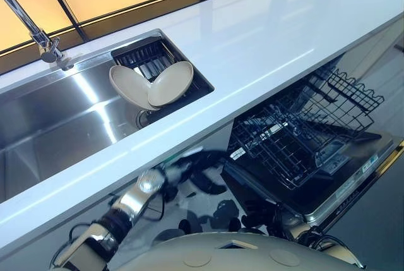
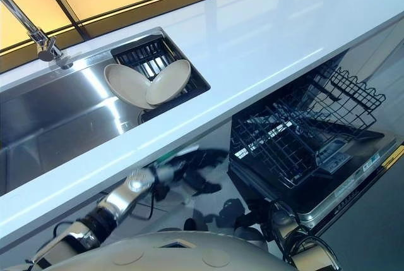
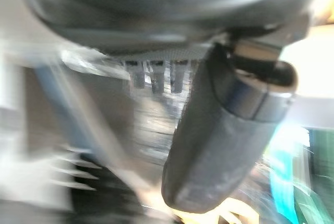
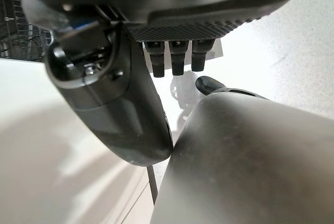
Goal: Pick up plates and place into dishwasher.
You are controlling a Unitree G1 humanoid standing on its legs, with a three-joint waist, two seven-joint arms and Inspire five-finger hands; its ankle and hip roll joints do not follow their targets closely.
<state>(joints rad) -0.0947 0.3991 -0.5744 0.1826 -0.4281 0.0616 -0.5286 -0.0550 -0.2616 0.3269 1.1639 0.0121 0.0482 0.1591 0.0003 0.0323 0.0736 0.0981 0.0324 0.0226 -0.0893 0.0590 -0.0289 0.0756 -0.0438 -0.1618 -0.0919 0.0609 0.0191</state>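
- Two beige plates (image 1: 151, 84) leaned against each other in a black rack (image 1: 146, 57) at the right end of the steel sink (image 1: 57, 119), overlapping at their lower edges.
- The sink was set in a white bench (image 1: 271, 37), with a faucet (image 1: 44, 43) behind it.
- The dishwasher (image 1: 315, 176) stood open below the bench, its black wire basket (image 1: 297, 132) pulled out.
- The left hand (image 1: 205, 170) hovered below the bench edge, fingers relaxed and holding nothing.
- The right hand (image 4: 115, 104) held nothing, its short fingers (image 4: 177, 59) loose.
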